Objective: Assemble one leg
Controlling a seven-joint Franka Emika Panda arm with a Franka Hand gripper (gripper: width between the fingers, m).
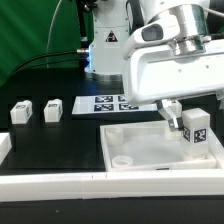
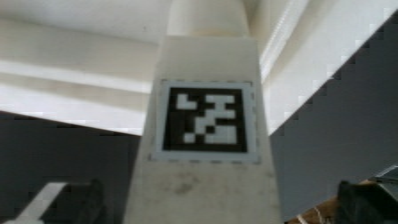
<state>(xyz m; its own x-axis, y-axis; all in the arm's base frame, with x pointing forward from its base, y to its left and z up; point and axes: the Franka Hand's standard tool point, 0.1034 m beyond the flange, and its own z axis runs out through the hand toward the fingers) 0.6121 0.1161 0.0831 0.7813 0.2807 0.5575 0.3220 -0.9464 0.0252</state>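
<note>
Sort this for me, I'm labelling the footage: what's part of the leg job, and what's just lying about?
Job:
- leg standing in the tray, filling the wrist view
- tray
- gripper, open beside that leg

Lying about:
- two spare legs at the exterior view's left
- marker board

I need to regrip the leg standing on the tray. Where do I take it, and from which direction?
Grip the leg on its plain side faces, coming straight down from above. It stands upright on the tray, tagged face outward, with the open gripper already beside it.
</note>
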